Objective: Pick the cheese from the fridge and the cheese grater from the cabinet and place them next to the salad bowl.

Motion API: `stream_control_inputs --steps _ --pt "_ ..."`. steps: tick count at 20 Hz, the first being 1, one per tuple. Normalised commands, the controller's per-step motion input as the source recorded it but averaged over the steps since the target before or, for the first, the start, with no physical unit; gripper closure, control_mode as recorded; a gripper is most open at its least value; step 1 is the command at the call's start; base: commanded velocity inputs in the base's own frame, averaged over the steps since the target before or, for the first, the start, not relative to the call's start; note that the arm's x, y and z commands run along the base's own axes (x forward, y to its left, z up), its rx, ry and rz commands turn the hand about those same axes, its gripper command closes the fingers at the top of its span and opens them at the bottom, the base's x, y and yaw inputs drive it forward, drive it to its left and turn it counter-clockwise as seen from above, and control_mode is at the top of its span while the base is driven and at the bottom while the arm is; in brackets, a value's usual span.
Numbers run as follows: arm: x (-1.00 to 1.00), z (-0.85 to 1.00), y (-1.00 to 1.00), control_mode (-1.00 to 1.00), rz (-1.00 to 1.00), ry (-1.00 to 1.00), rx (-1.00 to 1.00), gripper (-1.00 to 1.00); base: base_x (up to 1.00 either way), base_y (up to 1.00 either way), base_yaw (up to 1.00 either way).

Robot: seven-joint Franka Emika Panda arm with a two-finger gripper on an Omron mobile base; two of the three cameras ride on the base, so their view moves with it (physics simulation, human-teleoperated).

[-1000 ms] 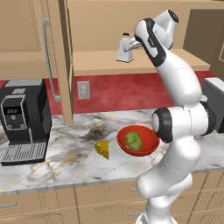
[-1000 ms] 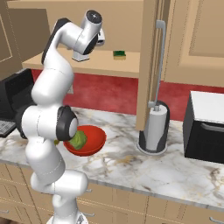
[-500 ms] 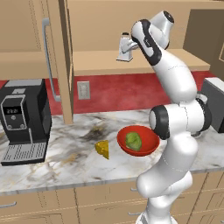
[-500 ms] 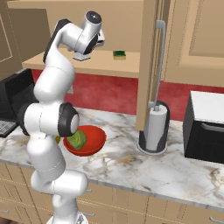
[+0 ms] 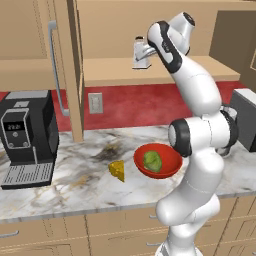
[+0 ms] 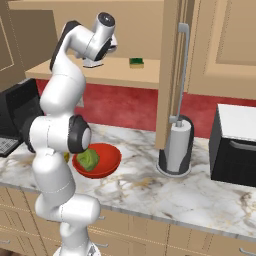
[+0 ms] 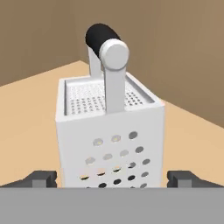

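One job looks done already: the cheese [image 5: 117,169] sits on the bench [image 5: 75,187] just left of the salad bowl [image 5: 157,161], close beside it, which is exactly where the task wants it. So what's left is the cheese grater [image 7: 109,131], standing upright on the shelf of the open cabinet [image 5: 150,75]. The arm is stretched way up there because that shelf sits well above the bench. In the hand view the fingers [image 7: 41,179] are spread wide apart, one tip on each side of the grater's base and holding nothing yet. I'd guess they're lined up low on the body because the wide base gives flat sides to squeeze, unlike the round dark handle up top. A green-and-yellow sponge [image 6: 136,62] sits farther right on that shelf, well out of the way.
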Motion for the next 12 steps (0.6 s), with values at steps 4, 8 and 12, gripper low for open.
stream_control_inputs --steps 4,8,12 --pt "0.01 -0.06 0.13 -1.0 0.11 0.0 0.0 1.0 0.0 0.0 0.0" --pt "-0.08 -0.07 0.07 -1.0 0.1 0.0 0.0 1.0 0.0 0.0 0.0" --pt "-0.29 -0.03 0.0 -1.0 0.02 0.0 0.0 1.0 0.0 0.0 0.0"
